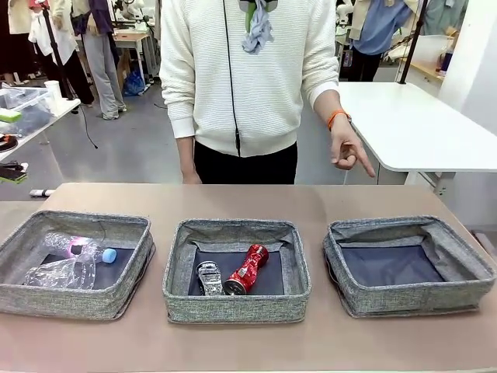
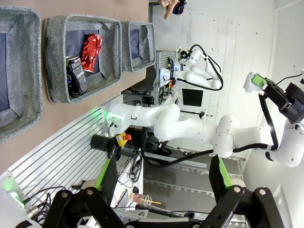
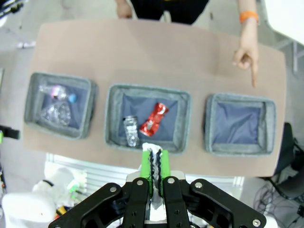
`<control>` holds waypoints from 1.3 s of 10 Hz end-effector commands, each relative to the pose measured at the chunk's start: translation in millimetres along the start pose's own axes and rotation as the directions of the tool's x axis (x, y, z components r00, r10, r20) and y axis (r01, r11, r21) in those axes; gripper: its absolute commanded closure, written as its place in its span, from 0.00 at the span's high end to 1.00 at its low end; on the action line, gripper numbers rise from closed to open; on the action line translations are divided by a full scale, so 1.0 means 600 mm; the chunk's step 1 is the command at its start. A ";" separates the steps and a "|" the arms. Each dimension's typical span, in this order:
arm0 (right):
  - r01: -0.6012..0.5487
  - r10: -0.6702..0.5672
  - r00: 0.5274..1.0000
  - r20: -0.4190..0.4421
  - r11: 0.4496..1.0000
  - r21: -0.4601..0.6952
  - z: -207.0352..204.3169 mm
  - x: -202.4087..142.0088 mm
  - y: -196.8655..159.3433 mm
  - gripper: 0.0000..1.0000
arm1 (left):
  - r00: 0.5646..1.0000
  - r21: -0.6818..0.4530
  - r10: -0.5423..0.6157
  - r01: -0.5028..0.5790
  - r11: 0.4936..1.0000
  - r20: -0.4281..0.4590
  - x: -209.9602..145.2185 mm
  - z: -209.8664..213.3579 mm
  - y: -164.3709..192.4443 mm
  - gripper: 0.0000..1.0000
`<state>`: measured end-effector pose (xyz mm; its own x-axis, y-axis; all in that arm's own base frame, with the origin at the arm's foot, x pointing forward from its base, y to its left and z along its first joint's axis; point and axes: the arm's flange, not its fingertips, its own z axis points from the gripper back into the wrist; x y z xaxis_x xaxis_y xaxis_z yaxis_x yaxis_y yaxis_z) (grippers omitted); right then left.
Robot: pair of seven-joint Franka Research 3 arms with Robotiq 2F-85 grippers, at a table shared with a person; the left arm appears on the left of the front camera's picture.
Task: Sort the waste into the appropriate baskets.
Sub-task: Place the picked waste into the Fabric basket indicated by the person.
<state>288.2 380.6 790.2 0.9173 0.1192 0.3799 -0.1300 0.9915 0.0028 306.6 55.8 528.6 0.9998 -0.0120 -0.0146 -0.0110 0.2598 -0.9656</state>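
Waste is mostly binned already, and I place everything relative to the middle basket (image 1: 237,272). Inside it lie the red soda can (image 1: 247,269) and, touching its left side, the crushed black-silver can (image 1: 209,278); metal seems to be collected here. The basket left of the middle one (image 1: 74,264) holds the clear plastic bottle with blue cap (image 1: 81,249) and the clear crumpled plastic container (image 1: 60,274), so plastics appear to go there. The basket right of the middle one (image 1: 408,266) shows only its dark base. The person's hand (image 1: 345,146) points a finger down towards the table behind that right basket, probably marking it as the next destination. The right gripper (image 3: 153,166) hangs high above the near edge of the middle basket, fingers pressed together on a small white scrap, likely the white paper ball (image 3: 151,146), which the front view shows hanging crumpled below the fingers. The left gripper (image 2: 164,183) is spread wide with nothing between its fingers, turned away from the baskets towards the robot's base. Near walls of the baskets hide parts of their floors from the front.
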 end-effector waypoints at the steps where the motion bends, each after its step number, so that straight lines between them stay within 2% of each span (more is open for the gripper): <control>1: 0.009 -0.009 1.000 0.010 1.000 -0.003 0.003 -0.003 -0.004 0.08 | 1.000 -0.014 0.008 -0.008 1.000 -0.001 -0.001 -0.001 -0.009 1.00; 3: 0.000 0.000 1.000 0.000 1.000 0.000 0.000 0.000 0.000 0.08 | 1.000 -0.014 0.008 -0.008 1.000 -0.001 -0.001 -0.001 -0.009 1.00; 4: -0.056 0.056 0.998 -0.010 0.998 0.027 -0.011 -0.006 -0.022 0.08 | 1.000 -0.014 0.008 -0.008 1.000 -0.001 -0.001 -0.001 -0.009 1.00; 5: -0.059 0.060 0.998 -0.014 0.997 0.052 -0.034 -0.014 -0.074 0.08 | 1.000 -0.014 0.008 -0.008 1.000 -0.001 -0.001 -0.001 -0.009 1.00; 7: 0.075 -0.071 0.994 -0.079 0.996 0.055 -0.106 -0.031 -0.209 0.08 | 1.000 -0.014 0.008 -0.008 1.000 -0.001 -0.001 -0.001 -0.009 1.00; 8: 0.111 -0.103 0.990 -0.092 0.991 0.076 -0.161 -0.063 -0.288 0.08 | 1.000 -0.014 0.008 -0.008 1.000 -0.001 -0.001 -0.001 -0.009 1.00; 9: 0.111 -0.108 0.990 -0.089 0.993 0.036 -0.196 -0.088 -0.333 0.08 | 1.000 -0.014 0.008 -0.008 1.000 -0.001 -0.001 -0.001 -0.009 1.00; 10: 0.171 -0.168 0.982 -0.084 0.985 0.029 -0.242 -0.113 -0.380 0.08 | 1.000 -0.014 0.008 -0.008 1.000 -0.001 -0.001 -0.001 -0.009 1.00; 11: 0.254 -0.253 0.966 -0.051 0.967 0.010 -0.287 -0.136 -0.417 0.08 | 1.000 -0.014 0.008 -0.008 1.000 -0.001 -0.001 -0.001 -0.009 1.00; 12: 0.328 -0.328 0.944 0.020 0.945 0.001 -0.335 -0.155 -0.447 0.08 | 1.000 -0.014 0.008 -0.008 1.000 -0.001 -0.001 -0.001 -0.009 1.00; 13: 0.403 -0.403 0.915 -0.018 0.915 -0.003 -0.390 -0.170 -0.478 0.08 | 1.000 -0.014 0.008 -0.008 1.000 -0.001 -0.001 -0.001 -0.009 1.00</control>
<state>318.7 96.6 559.0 0.9275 -0.2162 0.3048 0.1927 0.9755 0.1057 306.7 55.8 528.9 0.9998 -0.0119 -0.0140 -0.0104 0.2600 -0.9656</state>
